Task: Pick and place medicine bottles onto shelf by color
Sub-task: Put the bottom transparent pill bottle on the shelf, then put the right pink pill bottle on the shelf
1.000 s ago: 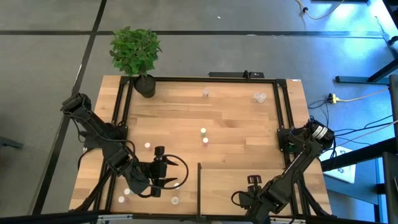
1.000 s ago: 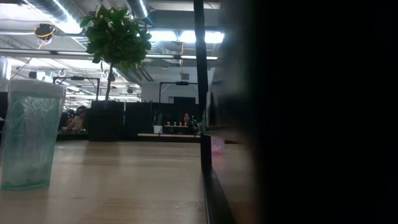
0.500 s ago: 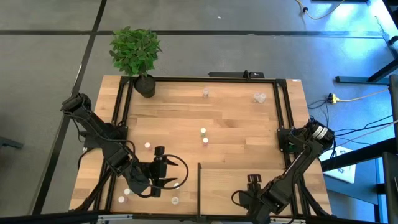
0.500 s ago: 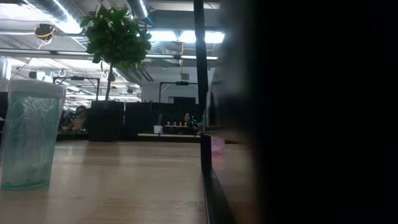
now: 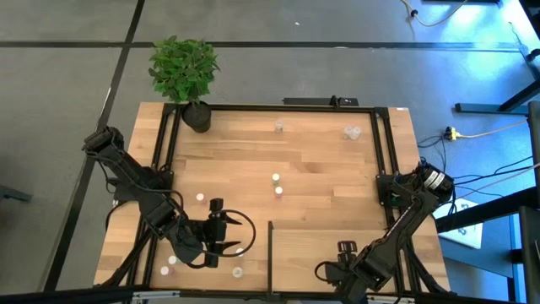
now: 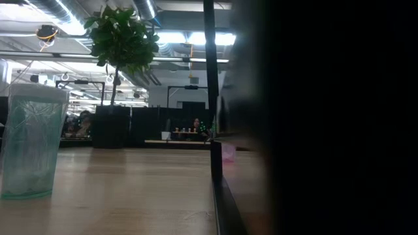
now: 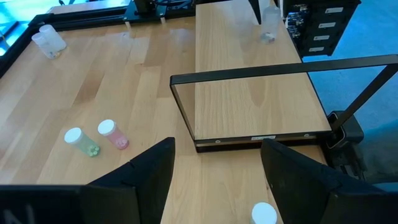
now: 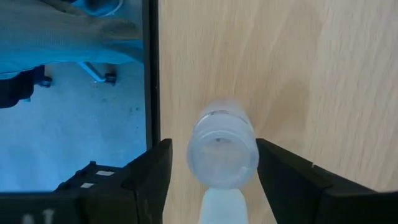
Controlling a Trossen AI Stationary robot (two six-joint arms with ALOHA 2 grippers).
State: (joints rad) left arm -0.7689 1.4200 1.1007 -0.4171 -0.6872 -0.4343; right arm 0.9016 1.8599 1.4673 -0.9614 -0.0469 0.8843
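Here, right claw point(image 8: 211, 180) wide around clear bottle point(image 8: 222, 151), bottle base hidden, left claw point(image 7: 214, 177) wide, empty.

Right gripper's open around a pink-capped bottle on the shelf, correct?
Not pink: the right wrist view shows the right gripper open with a clear translucent bottle standing between its fingers on the pale wooden shelf. The rest holds.

Left end effector point(image 5: 217, 226) open; right end effector point(image 5: 345, 250) open
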